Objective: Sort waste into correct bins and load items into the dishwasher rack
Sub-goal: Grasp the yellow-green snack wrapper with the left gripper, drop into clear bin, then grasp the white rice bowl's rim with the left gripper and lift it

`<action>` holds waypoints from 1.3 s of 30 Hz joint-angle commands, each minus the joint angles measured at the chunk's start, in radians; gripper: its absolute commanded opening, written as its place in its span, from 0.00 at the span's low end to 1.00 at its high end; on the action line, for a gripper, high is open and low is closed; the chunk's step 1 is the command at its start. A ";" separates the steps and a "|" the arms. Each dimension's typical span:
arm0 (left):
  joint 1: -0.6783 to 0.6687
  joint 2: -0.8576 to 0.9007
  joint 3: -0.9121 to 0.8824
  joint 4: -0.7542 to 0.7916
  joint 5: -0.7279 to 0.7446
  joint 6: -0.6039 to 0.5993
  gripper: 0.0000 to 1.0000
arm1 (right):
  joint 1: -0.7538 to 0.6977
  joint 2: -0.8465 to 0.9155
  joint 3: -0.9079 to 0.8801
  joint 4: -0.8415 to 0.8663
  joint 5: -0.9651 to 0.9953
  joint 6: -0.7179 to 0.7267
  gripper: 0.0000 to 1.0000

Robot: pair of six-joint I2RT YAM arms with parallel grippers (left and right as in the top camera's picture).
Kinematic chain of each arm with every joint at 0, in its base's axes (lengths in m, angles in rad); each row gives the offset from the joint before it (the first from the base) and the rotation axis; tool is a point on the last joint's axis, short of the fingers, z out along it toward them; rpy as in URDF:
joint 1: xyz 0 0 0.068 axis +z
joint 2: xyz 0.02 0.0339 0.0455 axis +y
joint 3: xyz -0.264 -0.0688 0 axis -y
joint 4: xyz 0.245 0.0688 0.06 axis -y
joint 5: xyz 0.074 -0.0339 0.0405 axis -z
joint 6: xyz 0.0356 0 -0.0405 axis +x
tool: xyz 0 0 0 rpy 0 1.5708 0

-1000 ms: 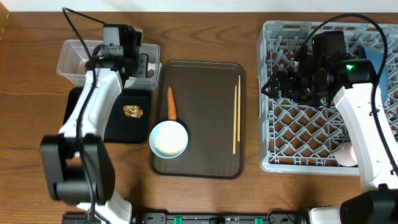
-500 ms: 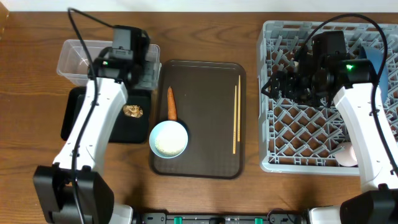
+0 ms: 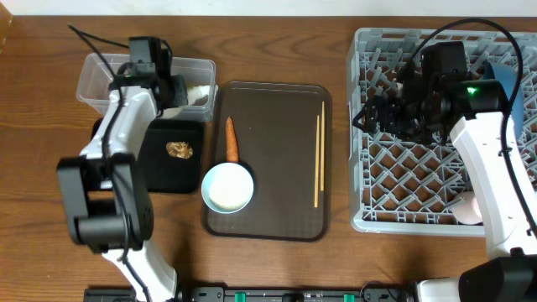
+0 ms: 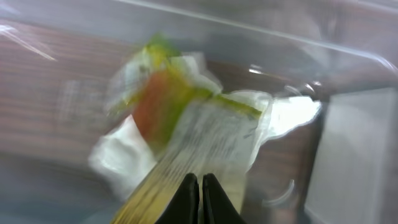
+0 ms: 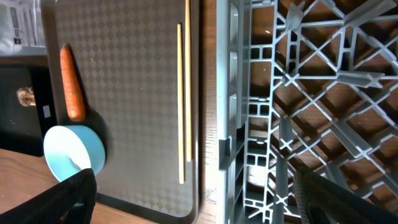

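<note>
The rack [image 3: 394, 184] sits on the right, no different from a second ago. The right gripper [image 3: 373, 117] still hangs over its left edge, jaws spread wide in the wrist view and holding nothing. It's parked and waiting.

Middle of the table, the brown tray [image 3: 277, 117] carries the same load as before, with nothing lifted off it yet.

All the action is on the left. The tub [image 3: 96, 84] is where the left gripper [image 3: 183, 91] has been busy: a second ago it was above the tub, then it slid toward the right end, and now the arm has swung round with the wrist further left. The fingertips [image 4: 189, 196] are pressed together. Whether they pinch a corner of anything, I cannot tell.

Below the tub, the black tray [image 3: 159, 172] hasn't moved.

Now the wrapper [image 4: 186, 118]: it's inside the tub at the right end, crumpled among white scraps and blurred by the camera's motion. By my read that's one piece of waste still to be sorted.

The blue cup [image 3: 227, 186] stands on the brown tray, the chopsticks [image 3: 318, 159] lie along its right side, and the carrot [image 3: 231, 140] is just above the cup. The lump [image 3: 179, 149] rests in the black tray. The carrot looks the likely next pick.
</note>
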 commanded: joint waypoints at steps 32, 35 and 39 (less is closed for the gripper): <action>-0.346 -0.443 -0.106 -0.616 0.086 -0.058 0.44 | 0.006 -0.007 0.006 -0.005 -0.011 0.012 0.95; -0.394 -0.436 -0.174 -0.584 0.090 -0.092 0.44 | 0.006 -0.007 0.006 -0.005 -0.011 0.012 0.95; -0.472 -0.433 -0.264 -0.563 0.090 -0.117 0.44 | 0.006 -0.007 0.006 -0.005 -0.011 0.012 0.95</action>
